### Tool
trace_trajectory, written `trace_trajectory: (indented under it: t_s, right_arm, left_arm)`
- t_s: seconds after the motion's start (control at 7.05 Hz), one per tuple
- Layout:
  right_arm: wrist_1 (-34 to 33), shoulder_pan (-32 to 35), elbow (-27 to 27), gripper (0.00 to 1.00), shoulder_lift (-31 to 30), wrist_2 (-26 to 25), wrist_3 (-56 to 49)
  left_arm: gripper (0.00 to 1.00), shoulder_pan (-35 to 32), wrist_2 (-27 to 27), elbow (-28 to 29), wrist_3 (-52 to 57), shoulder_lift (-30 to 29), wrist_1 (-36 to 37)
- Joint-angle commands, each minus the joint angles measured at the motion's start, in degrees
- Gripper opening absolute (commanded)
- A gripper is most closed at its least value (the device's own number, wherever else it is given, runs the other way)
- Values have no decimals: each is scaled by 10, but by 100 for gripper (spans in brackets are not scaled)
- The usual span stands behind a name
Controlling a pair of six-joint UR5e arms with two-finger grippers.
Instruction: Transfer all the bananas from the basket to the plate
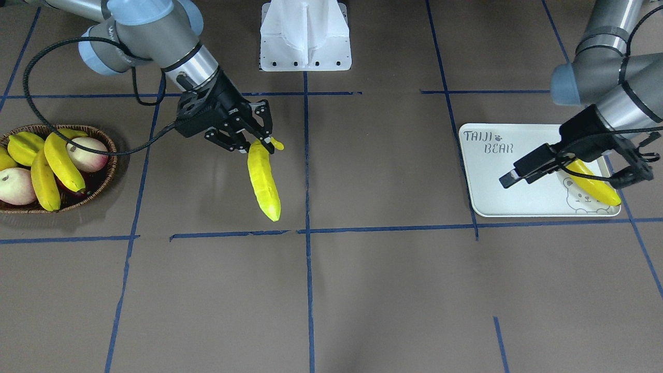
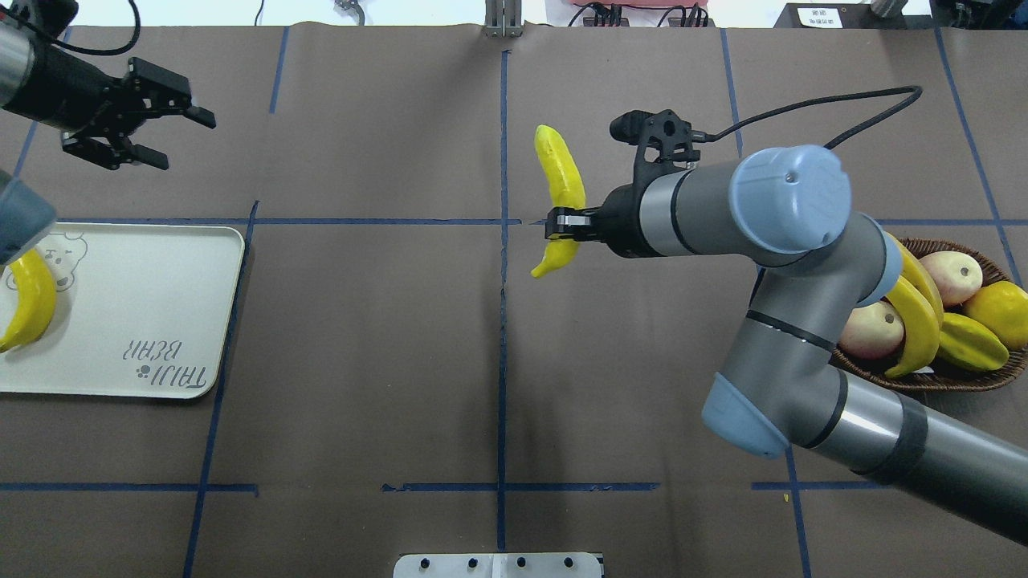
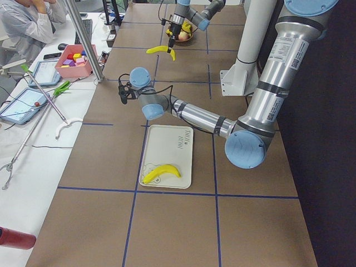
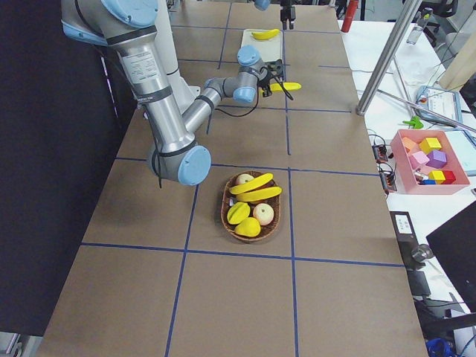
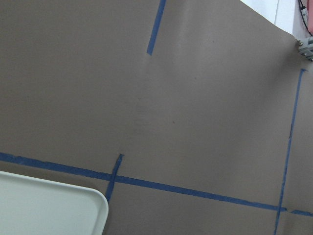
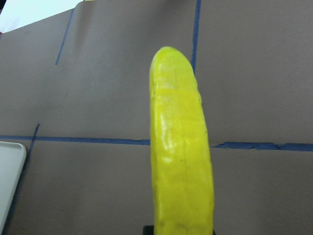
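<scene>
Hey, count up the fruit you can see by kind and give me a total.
bananas: 4
peaches: 2
yellow-green fruits in the basket: 2
Total: 8 in view

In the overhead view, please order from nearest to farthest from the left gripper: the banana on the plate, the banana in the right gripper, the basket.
1. The lying banana, on the plate at the left edge, near the left gripper.
2. The held banana, in the right gripper, mid-table.
3. The basket, far right.
</scene>
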Motion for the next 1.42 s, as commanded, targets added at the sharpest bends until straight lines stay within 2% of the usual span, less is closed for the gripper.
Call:
trace_trajectory:
  t_s: [0.0, 0.43, 0.71, 0.99, 1.28]
  right_arm:
    - [2, -30, -45, 4, 69, -45, 32]
    - [2, -45, -119, 4, 155, -46, 42]
    - [2, -57, -159, 5, 204, -50, 43]
    - [2, -61, -158, 5, 215, -54, 43]
    - [3, -61, -156, 7, 216, -54, 43]
  left_arm:
    - [100, 37, 2, -10, -89, -50, -4]
    - [100, 66, 9, -21, -134, -88, -4]
    - [100, 110, 72, -23, -160, -107, -4]
    - [100, 133, 107, -24, -180, -111, -4]
    - [99, 141, 112, -23, -180, -111, -4]
